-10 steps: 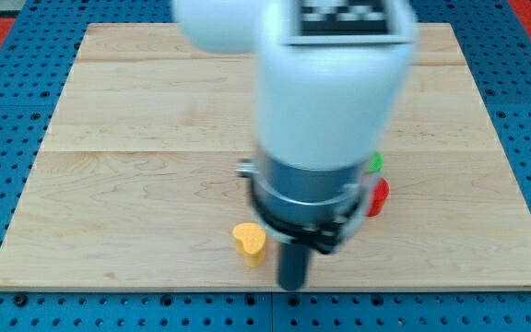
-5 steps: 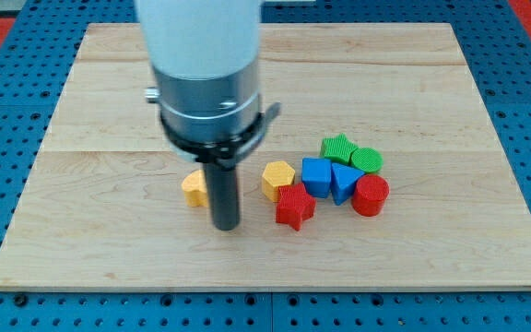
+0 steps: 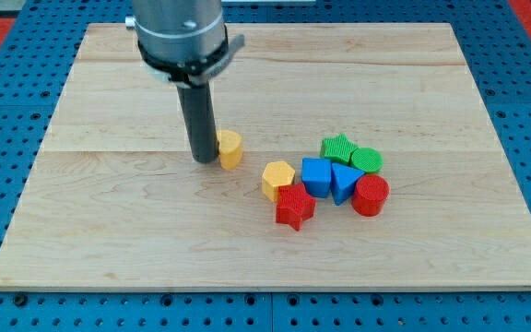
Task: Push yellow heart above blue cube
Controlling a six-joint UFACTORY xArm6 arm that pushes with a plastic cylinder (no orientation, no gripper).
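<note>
Touching down on the pale wooden surface (image 3: 109,231), my tip (image 3: 203,160) is the blunt end of a plain dark rod; it grips nothing and only presses sideways. The small yellow plastic heart (image 3: 230,148) sits just to the tip's right in the view, touching the rod or nearly so.

The blue plastic cube (image 3: 316,176) lies further right of the tip and a little lower, well apart from the heart. Between tip and cube, the yellow hexagonal block (image 3: 278,180) sits just off the cube's left side, with the red star (image 3: 294,206) just below it. Beyond the cube, farther from the tip, cluster the blue triangle (image 3: 344,181), green star (image 3: 338,148), green cylinder (image 3: 368,160) and red cylinder (image 3: 371,195).
</note>
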